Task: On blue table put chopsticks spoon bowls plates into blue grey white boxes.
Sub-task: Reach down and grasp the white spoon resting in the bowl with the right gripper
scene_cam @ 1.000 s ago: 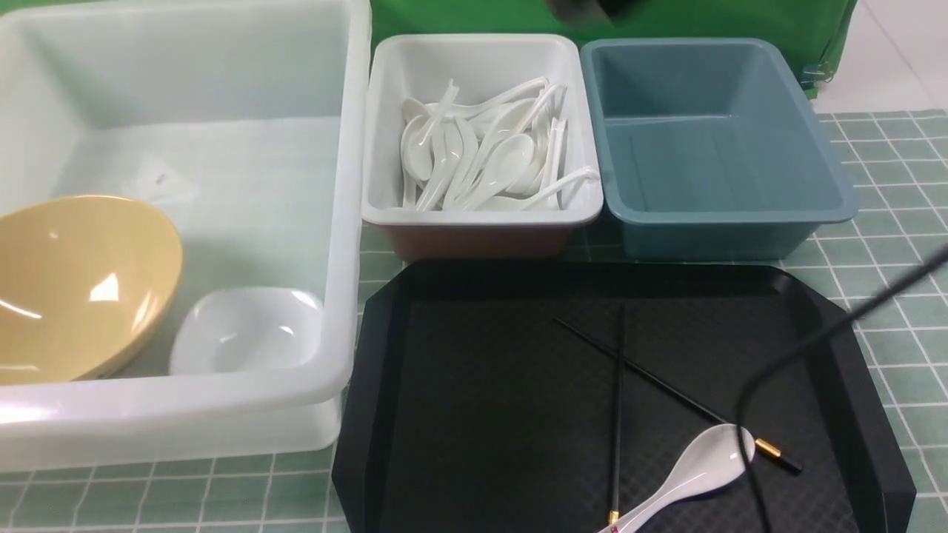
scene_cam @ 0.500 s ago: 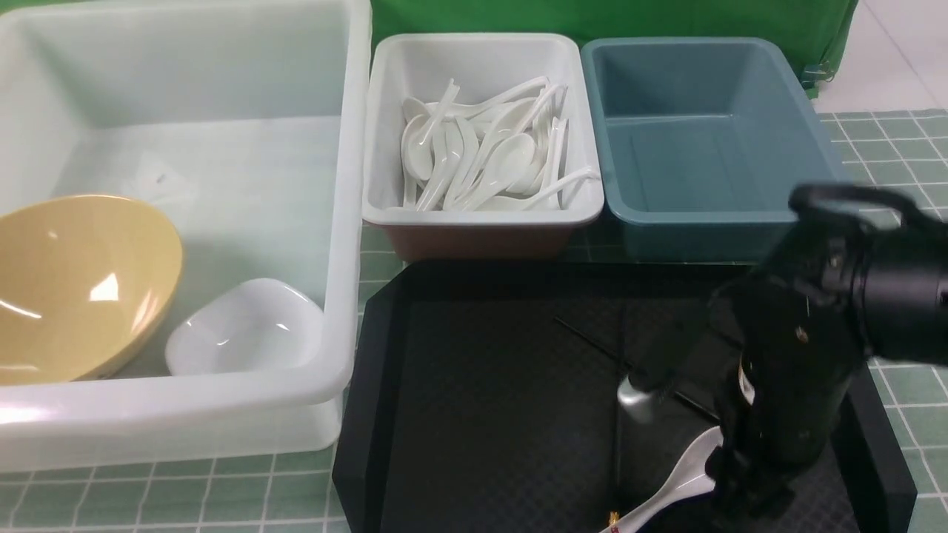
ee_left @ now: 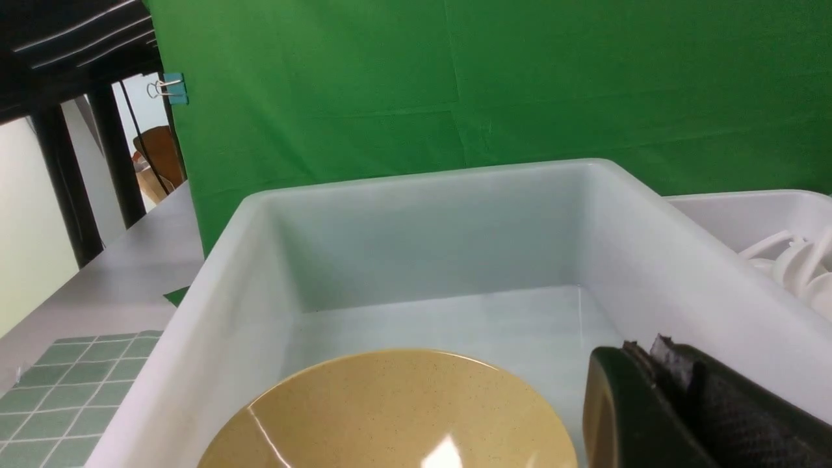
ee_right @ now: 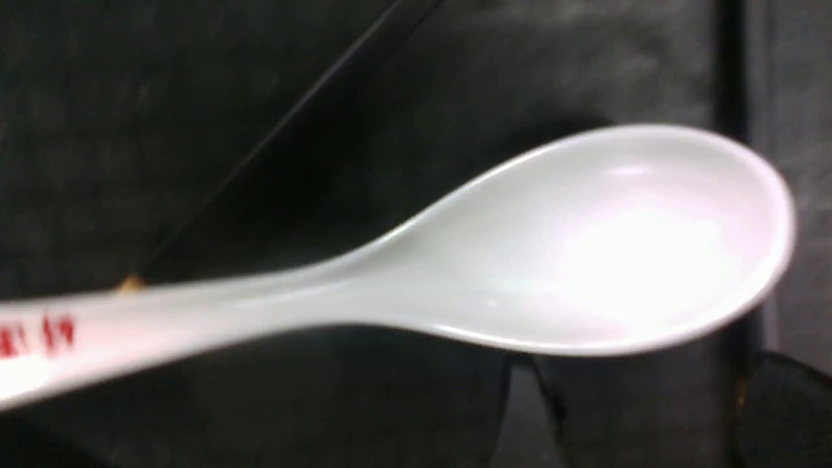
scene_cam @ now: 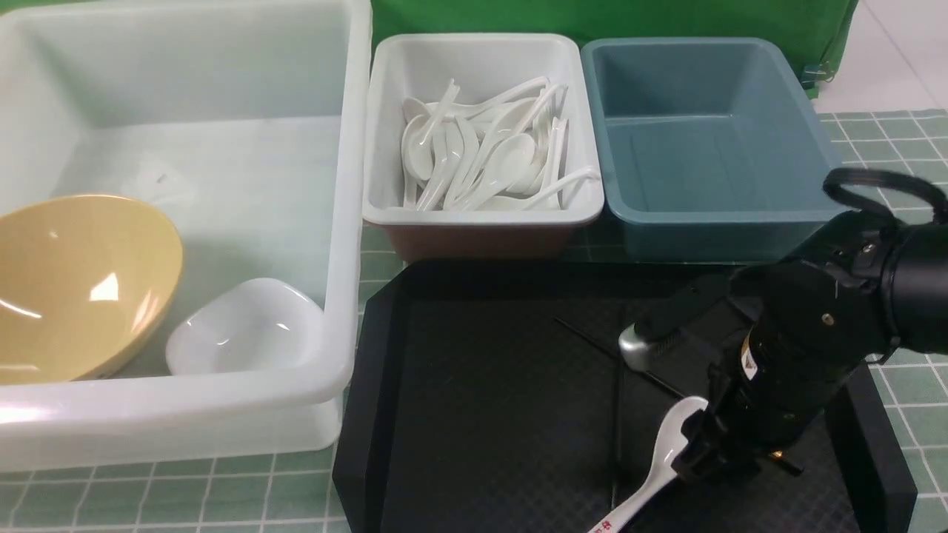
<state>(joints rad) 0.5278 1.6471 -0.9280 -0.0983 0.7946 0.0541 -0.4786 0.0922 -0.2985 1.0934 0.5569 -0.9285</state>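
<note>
A white spoon (scene_cam: 670,455) with red marks on its handle lies on the black tray (scene_cam: 481,414); it fills the right wrist view (ee_right: 585,247). Two black chopsticks (scene_cam: 616,422) lie crossed on the tray, partly hidden under my right arm. My right gripper (scene_cam: 703,448) is low over the tray at the spoon's bowl, open, its fingers (ee_right: 526,416) just short of the bowl. My left gripper (ee_left: 650,364) is shut and empty, above the big white box (scene_cam: 337,222) beside the yellow bowl (ee_left: 390,409); the front view does not show it.
The big white box holds the yellow bowl (scene_cam: 74,289) and a small white dish (scene_cam: 244,329). A smaller white box (scene_cam: 481,215) holds several white spoons. The blue box (scene_cam: 711,215) has nothing in it. A green checked cloth covers the table.
My right arm has come in from the right and dropped over the tray's right part. The spoon has shifted a little left and away from me. The small white dish has shifted slightly.
</note>
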